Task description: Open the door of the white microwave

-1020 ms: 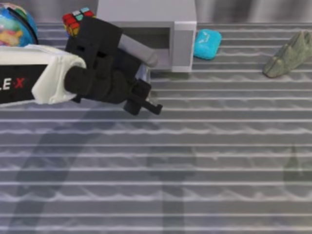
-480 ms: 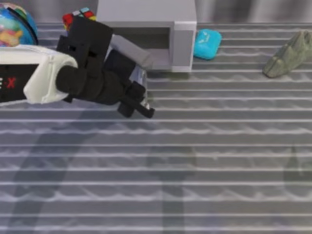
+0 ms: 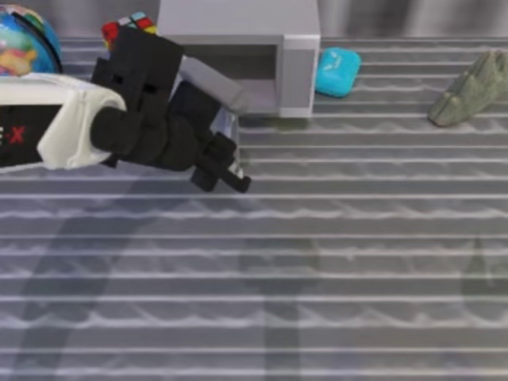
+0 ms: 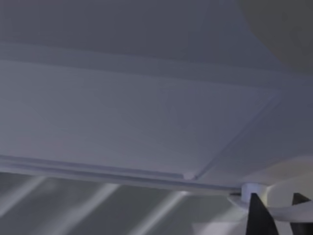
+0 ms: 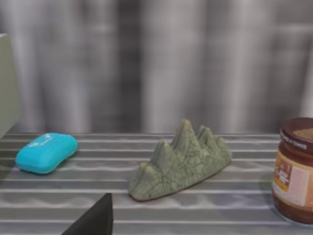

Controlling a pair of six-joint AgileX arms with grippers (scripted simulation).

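My left gripper sits at the far left of the table, just in front of the white microwave, at the free edge of the door. The door is swung partway out, angling toward the near left, cavity exposed behind it. Fingers look closed on the door's handle edge, but the arm hides the contact from above. Left wrist view is filled by the door panel, with dark fingertips at its edge.

Right arm isn't in the top view; its wrist camera shows only one dark finger, can't tell its claw state.

Also there: teal soap bar just right of the microwave, green rock ornament far right, Rubik's cube and globe far left, brown jar.
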